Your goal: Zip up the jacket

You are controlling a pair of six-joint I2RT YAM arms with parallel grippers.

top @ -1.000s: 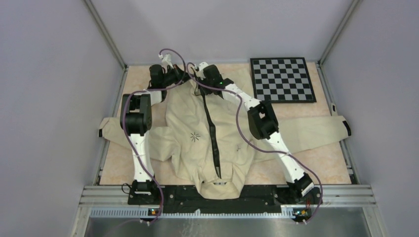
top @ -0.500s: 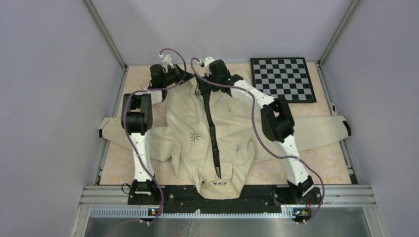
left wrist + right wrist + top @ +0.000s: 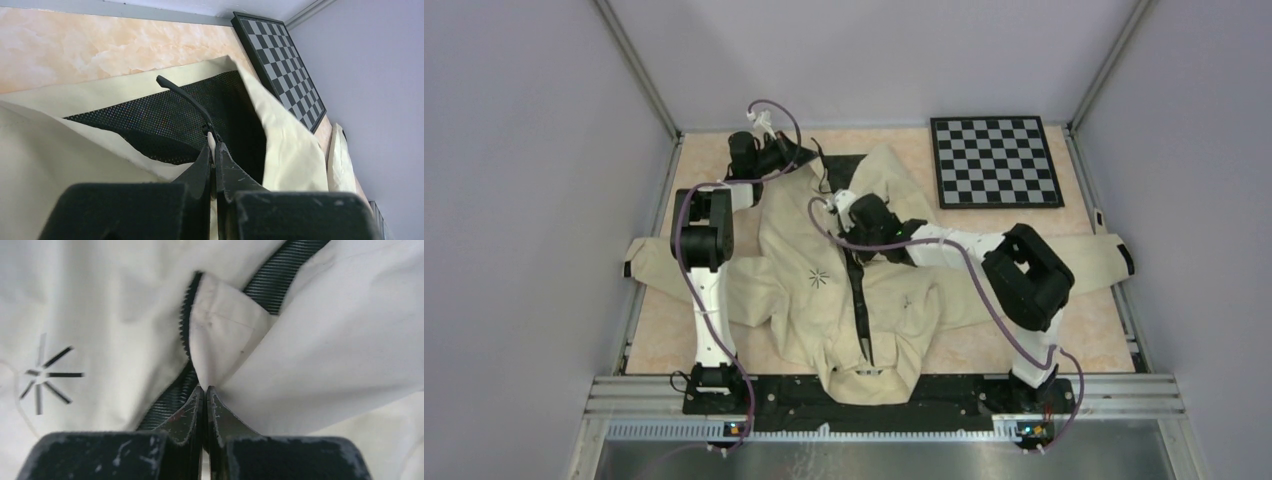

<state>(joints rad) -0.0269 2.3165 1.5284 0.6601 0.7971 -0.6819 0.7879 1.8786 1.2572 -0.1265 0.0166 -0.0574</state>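
1. Top view: the jacket lies flat on the table, collar at 6 o'clock and hem at 12. The left gripper pins the hem at 11 o'clock, probably to keep the zipper taut. The right gripper sits mid-front on the zipper line.
2. Left wrist: the fingers are clamped on a cream hem edge, with black lining exposed beyond at 12 o'clock.
3. Right wrist: the fingers are pinched on a cream fold just beside the zipper, logo at 9 o'clock. Whether they hold the slider cannot be told.

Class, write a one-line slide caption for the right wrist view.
Right gripper shut on a fold of the jacket, beside its black zipper and starburst logo.
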